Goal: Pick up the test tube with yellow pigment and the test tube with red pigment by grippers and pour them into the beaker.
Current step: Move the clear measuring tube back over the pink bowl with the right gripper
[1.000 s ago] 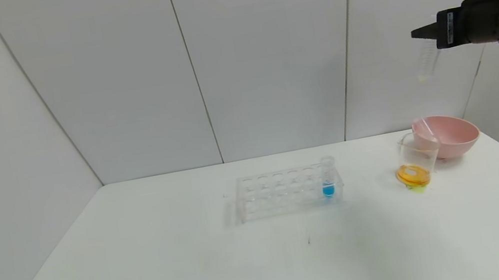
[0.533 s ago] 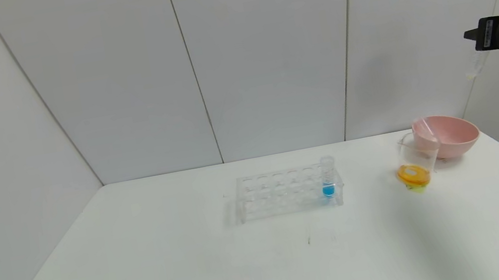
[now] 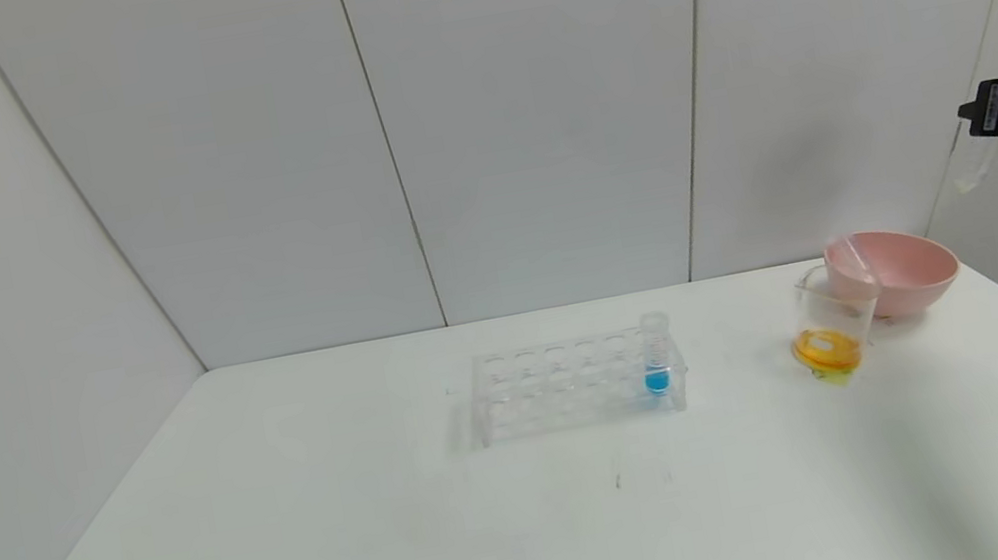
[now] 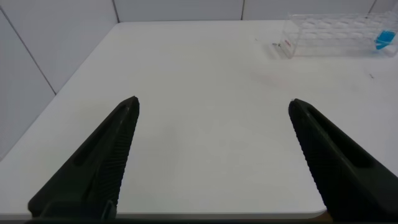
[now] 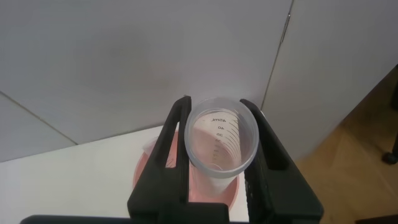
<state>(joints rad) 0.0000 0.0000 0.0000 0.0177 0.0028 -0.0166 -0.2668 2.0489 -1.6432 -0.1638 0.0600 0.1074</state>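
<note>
**Emptied tube above the bowl; beaker already loaded**

While the right gripper (image 5: 214,149) clamps a clear, graduated tube (image 5: 219,144), that tube shows no pigment in the right wrist view, so I judge it poured out; which pigment it carried I cannot tell. In the head view it hangs mouth-up from the gripper (image 3: 979,117), high at the right edge, above and beyond the bowl (image 3: 913,266).

Beaker (image 3: 833,322) stands on the table (image 3: 295,517), touching or just in front of the pink bowl, and holds orange-yellow liquid at its bottom. A second clear tube (image 3: 850,258) leans on the bowl rim, seemingly empty. Rack (image 3: 574,383) sits well left of the beaker, holding only the blue tube (image 3: 656,357).

Left gripper (image 4: 211,109) is parked low at the table's left side, jaws spread wide, holding nothing.

Judgement: pouring looks done, and the step in hand is discarding the spent tube. To do it well:
- centre the tube over the bowl, not the beaker;
- descend before releasing, so it does not bounce out;
- avoid the leaning tube;
- keep clear of the beaker, which looks light and easy to tip.
</note>
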